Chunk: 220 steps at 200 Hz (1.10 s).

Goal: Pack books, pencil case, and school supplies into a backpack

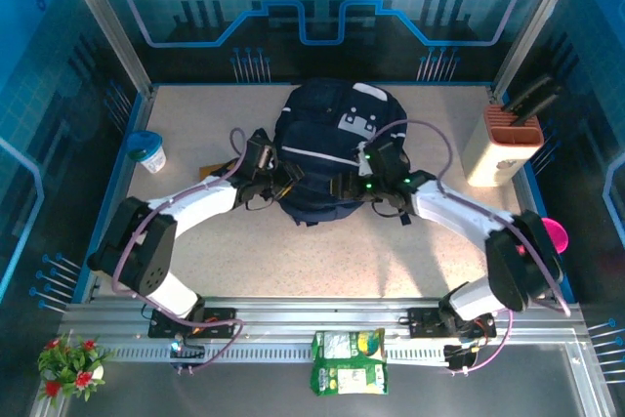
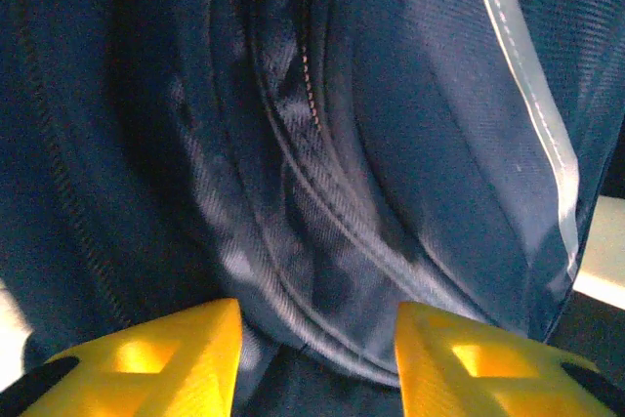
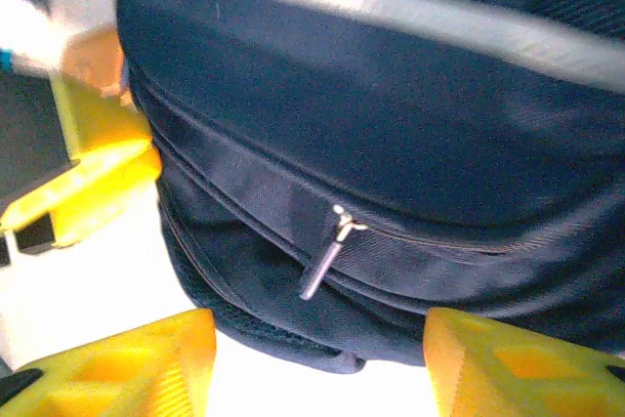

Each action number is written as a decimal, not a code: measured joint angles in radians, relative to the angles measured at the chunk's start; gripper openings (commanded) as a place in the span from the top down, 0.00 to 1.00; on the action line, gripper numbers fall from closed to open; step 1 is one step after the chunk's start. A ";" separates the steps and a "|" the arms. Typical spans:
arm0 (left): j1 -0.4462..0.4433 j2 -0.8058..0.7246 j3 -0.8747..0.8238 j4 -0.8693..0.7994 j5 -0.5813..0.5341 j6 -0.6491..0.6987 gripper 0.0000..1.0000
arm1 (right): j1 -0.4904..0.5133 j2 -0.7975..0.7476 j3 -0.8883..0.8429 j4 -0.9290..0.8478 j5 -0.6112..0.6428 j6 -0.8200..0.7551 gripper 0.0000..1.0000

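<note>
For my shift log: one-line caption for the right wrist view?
Right gripper, jaws open, hovers at the navy backpack, its metal zipper pull hanging just ahead.

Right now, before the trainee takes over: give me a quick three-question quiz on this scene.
1. True or false: the right pincer stands open, facing the zipper pull.
2. The cup stands on which side of the backpack: A left, B right, C on top?
3. What colour are the fingers of the left pincer?
Key: 1 true; 2 A; 3 yellow.
</note>
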 measured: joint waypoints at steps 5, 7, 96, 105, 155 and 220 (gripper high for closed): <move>-0.008 -0.010 0.010 -0.022 -0.012 0.020 0.46 | -0.018 -0.029 -0.010 0.000 0.000 0.009 0.35; -0.011 -0.012 0.013 -0.028 -0.017 0.021 0.45 | -0.023 -0.037 -0.013 0.000 0.000 0.010 0.34; -0.317 0.122 0.372 -0.291 -0.244 0.400 0.47 | -0.207 -0.121 -0.047 -0.037 -0.008 0.066 0.33; -0.341 0.160 0.414 -0.315 -0.266 0.439 0.48 | -0.213 -0.121 -0.048 -0.037 -0.015 0.070 0.33; -0.419 0.360 0.605 -0.467 -0.404 0.576 0.58 | -0.235 -0.122 -0.063 -0.040 -0.028 0.095 0.33; -0.420 0.436 0.657 -0.581 -0.531 0.604 0.72 | -0.249 -0.133 -0.082 -0.036 -0.050 0.108 0.32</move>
